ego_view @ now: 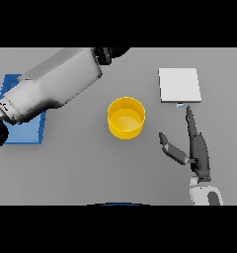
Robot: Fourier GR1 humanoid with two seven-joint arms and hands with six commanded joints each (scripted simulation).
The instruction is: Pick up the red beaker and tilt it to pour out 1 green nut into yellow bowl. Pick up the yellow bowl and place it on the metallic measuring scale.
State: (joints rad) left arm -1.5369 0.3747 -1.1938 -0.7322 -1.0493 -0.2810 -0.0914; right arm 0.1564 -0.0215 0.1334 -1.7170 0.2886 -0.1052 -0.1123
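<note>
The yellow bowl (126, 117) stands upright in the middle of the table, and I see no nut in it. The metallic measuring scale (179, 85), a pale square plate, lies at the back right. My right hand (198, 148) is open to the right of the bowl, fingers straight and pointing at the scale's near edge, thumb spread toward the bowl, touching nothing. My left arm reaches from the left across to the top edge. Only the dark base of the left hand (112, 52) shows there, the rest is cut off. No red beaker or green nut is in view.
A blue tray (22, 129) lies at the left, partly covered by my left forearm (54, 86). Bare grey table lies between the bowl and the scale and in front of the bowl.
</note>
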